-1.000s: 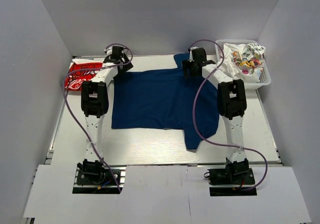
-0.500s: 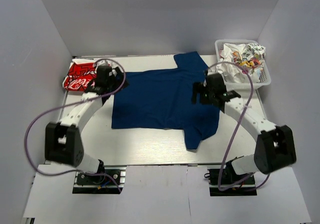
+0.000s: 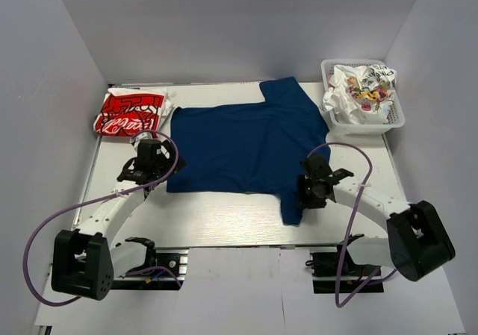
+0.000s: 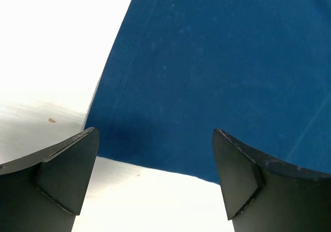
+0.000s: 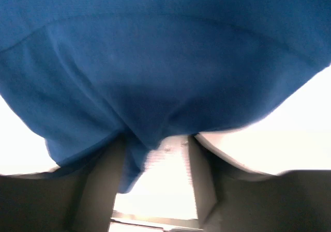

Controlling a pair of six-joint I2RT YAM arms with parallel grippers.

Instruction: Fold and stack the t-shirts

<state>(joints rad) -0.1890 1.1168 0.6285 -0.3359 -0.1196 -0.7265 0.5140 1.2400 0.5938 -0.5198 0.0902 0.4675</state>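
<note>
1. At the right wrist camera the view is blurred. A fold of the navy t-shirt (image 5: pixel 155 77) hangs between the fingers (image 5: pixel 98 190) of the right gripper (image 5: pixel 155 147), and bright table shows in the gap. I cannot tell whether the cloth is pinched or only lies between them.
2. Seen from above, the right arm covers part of the shirt's near sleeve.
3. The left gripper (image 4: pixel 155 139) has its fingers wide apart and holds nothing. It hovers just over the near-left corner of the shirt, where the stitched hem is clear.
4. The table (image 3: pixel 224 219) has a bare strip in front of the near hem, and another on the left side.
5. The red-and-white t-shirt (image 3: pixel 131 111) lies folded at the far-left corner, near the navy one but not touching it.
6. The basket (image 3: pixel 396 119) stands at the far right and holds crumpled white t-shirts (image 3: pixel 362 89) with colourful prints.
7. The navy t-shirt lies spread flat in the middle — only plain blue cloth shows, and the far sleeve reaches close to the basket.
</note>
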